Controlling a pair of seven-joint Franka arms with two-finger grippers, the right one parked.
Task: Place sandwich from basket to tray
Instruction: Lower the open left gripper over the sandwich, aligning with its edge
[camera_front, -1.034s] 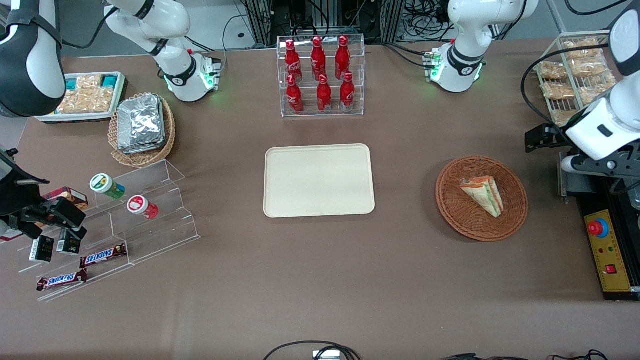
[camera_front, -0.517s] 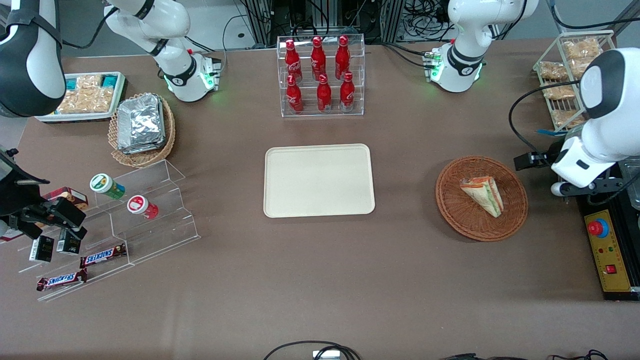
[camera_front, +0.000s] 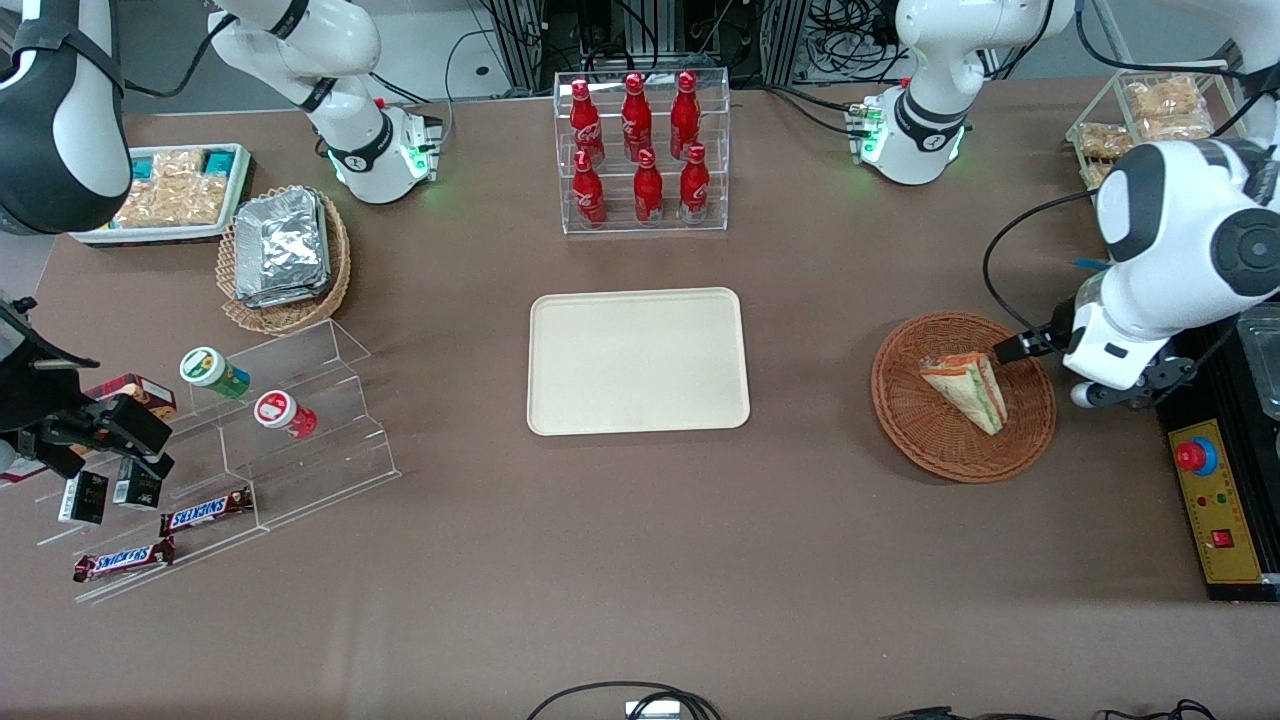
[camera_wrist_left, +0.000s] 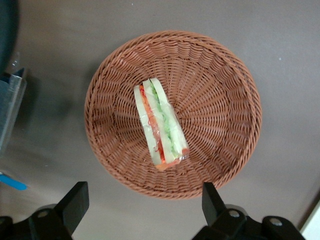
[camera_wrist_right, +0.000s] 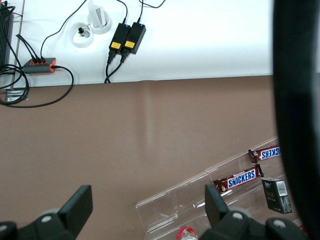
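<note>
One sandwich (camera_front: 967, 390), a triangular wedge in clear wrap, lies in the basket (camera_front: 925, 430). In the wrist view the sandwich (camera_wrist_left: 160, 125) shows three pale bread slices with green, red and orange filling stripes along its edge. The basket (camera_wrist_left: 220, 90) is round, shallow and woven of reddish-brown wicker, and it holds nothing else.

The gripper (camera_wrist_left: 142, 202) hangs above the basket with its two dark fingers (camera_wrist_left: 75, 200) spread wide apart, open and gripping nothing. In the front view the left arm reaches over the basket's rim at the working arm's end of the tabletop.

One tray (camera_front: 640, 415), flat, cream-beige and rectangular with rounded corners and a low rim, lies bare in the middle of the brown tabletop (camera_front: 640, 560), well apart from the basket.

Farther from the camera than the tray stands one clear stepped rack (camera_front: 715, 150) with six red bottles (camera_front: 648, 187) in two rows of three.

Toward the parked arm's end sits a smaller tan wicker basket (camera_front: 290, 315) stacked with silver foil packs (camera_front: 282, 245), and beside it a white tray of snack packets (camera_front: 175, 195). Nearer the camera, a clear stepped stand (camera_front: 320, 450) carries two small round tubs (camera_front: 213, 371) lying on their sides and two Snickers bars (camera_front: 205, 512).
</note>
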